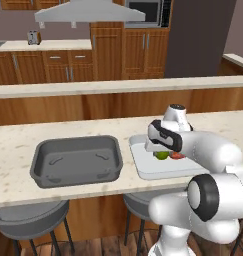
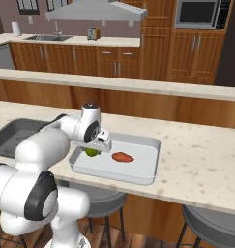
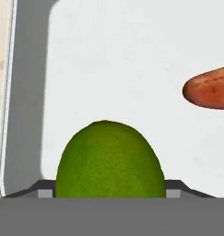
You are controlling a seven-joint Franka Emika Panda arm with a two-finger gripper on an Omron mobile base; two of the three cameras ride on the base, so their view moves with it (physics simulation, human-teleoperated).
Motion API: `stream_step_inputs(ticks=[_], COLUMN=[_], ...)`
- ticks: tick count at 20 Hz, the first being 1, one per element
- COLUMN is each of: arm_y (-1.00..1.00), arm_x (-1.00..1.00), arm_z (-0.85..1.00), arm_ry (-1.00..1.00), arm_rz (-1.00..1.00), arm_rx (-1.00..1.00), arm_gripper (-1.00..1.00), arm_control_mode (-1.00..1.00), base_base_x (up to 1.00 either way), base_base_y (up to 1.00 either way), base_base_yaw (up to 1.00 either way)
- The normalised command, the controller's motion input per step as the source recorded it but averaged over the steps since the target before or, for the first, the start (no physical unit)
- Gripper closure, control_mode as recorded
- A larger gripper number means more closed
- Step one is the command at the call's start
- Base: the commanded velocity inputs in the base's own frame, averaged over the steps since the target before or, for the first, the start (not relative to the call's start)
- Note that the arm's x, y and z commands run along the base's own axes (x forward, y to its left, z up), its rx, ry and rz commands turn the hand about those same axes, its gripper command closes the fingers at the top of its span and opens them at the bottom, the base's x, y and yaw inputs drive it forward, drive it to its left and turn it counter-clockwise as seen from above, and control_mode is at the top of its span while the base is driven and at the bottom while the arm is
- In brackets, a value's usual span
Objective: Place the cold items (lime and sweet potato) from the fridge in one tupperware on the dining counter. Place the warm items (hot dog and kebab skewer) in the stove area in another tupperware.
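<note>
Gripper [image 2: 94, 147] low in white tub [image 2: 149, 145] on counter [image 2: 196, 160] | your fingers clasp lime [image 3: 109, 161], apparently for release | sweet potato [image 2: 122, 157] lies beside: cold items grouped | dark tub [image 1: 75, 161] free for warm items

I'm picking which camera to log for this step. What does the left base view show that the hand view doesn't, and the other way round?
Left base view alone: the dark tupperware lying left of the white one, the stools under the counter, the kitchen cabinets behind, and the arm with its pincer. Hand view alone: the lime's close surface at the pincer and the white tupperware's wall beside it. Both share the lime, the sweet potato and the white tupperware.
</note>
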Motion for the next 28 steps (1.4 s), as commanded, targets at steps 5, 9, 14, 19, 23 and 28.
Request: stream_step_inputs(ticks=[5,9,14,19,23,28], arm_y=[0.0,0.0,0.0,0.0,0.0,0.0], arm_x=[0.62,0.51,0.32,0.02,-0.1,-0.26], arm_z=[-0.34,-0.37,-0.41,-0.42,-0.12,0.06], arm_ry=[0.0,0.0,0.0,-0.09,-0.18,-0.16], arm_rz=[0.0,0.0,0.0,0.0,0.0,-0.01], arm_rx=[0.0,0.0,0.0,0.0,0.0,0.0], arm_gripper=[1.0,1.0,1.0,-1.0,-1.0,-1.0], arm_control_mode=[-1.0,-1.0,-1.0,-1.0,-1.0,-1.0], base_base_x=[0.0,0.0,0.0,0.0,0.0,0.0], base_base_y=[0.0,0.0,0.0,0.0,0.0,0.0], base_base_yaw=[0.0,0.0,0.0,0.0,0.0,0.0])
